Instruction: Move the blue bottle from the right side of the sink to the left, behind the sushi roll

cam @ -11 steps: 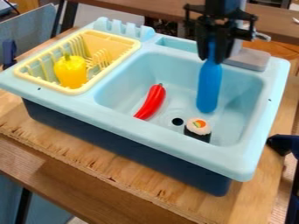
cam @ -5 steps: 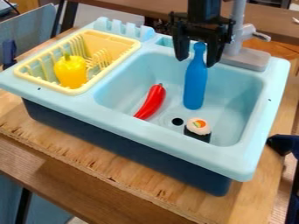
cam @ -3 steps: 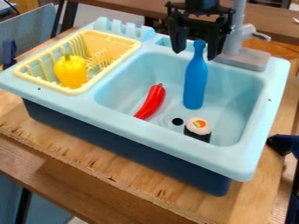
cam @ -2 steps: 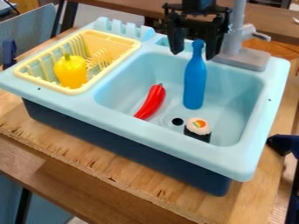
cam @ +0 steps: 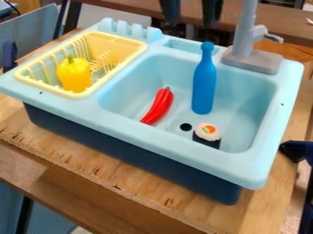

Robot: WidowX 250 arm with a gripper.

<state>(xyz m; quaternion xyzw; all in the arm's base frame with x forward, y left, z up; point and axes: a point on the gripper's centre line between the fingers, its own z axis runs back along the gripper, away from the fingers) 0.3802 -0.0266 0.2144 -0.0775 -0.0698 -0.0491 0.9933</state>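
Tool (cam: 192,19) at top edge, fingers apart, above blue bottle (cam: 204,82) | bottle upright in sink basin (cam: 245,91) | red chili (cam: 159,106), sushi roll (cam: 207,135) near drain hole (cam: 186,127) | yellow pepper (cam: 74,74) in drying rack (cam: 116,39)

The toy sink (cam: 153,137) and dish rack (cam: 49,87) show a play kitchen.

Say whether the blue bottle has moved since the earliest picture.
Yes: the blue bottle now stands further left in the view, closer to the drain hole.
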